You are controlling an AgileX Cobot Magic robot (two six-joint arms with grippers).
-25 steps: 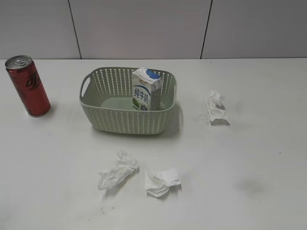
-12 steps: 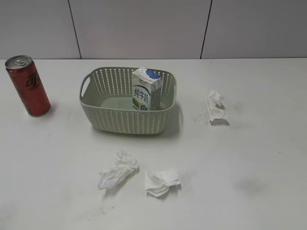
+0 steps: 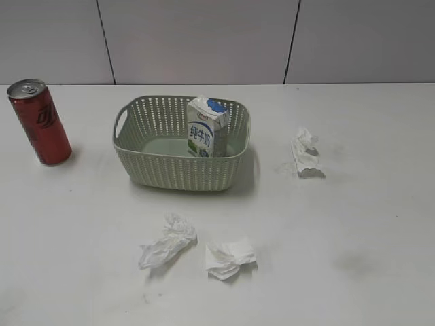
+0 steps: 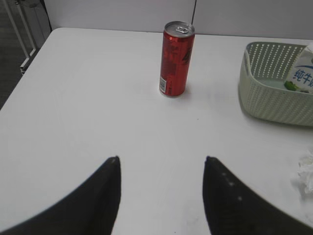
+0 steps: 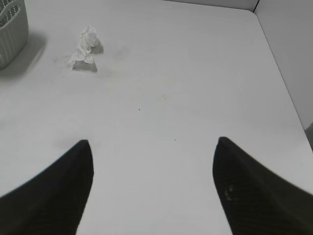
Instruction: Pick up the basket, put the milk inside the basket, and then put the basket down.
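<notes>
The pale sage-green basket (image 3: 170,170) stands on the white table, left of centre. The milk carton (image 3: 207,128) stands upright inside it, at its right end. In the left wrist view the basket (image 4: 274,98) is at the right edge with the milk carton (image 4: 304,73) showing above its rim. A corner of the basket (image 5: 11,34) shows at the top left of the right wrist view. My left gripper (image 4: 161,159) is open and empty over bare table, well short of the basket. My right gripper (image 5: 152,142) is open and empty over bare table. Neither gripper shows in the exterior view.
A red soda can (image 3: 39,122) stands left of the basket; it also shows in the left wrist view (image 4: 177,58). Crumpled tissues lie in front of the basket (image 3: 166,248) (image 3: 230,258) and to its right (image 3: 306,155), the last also in the right wrist view (image 5: 84,48).
</notes>
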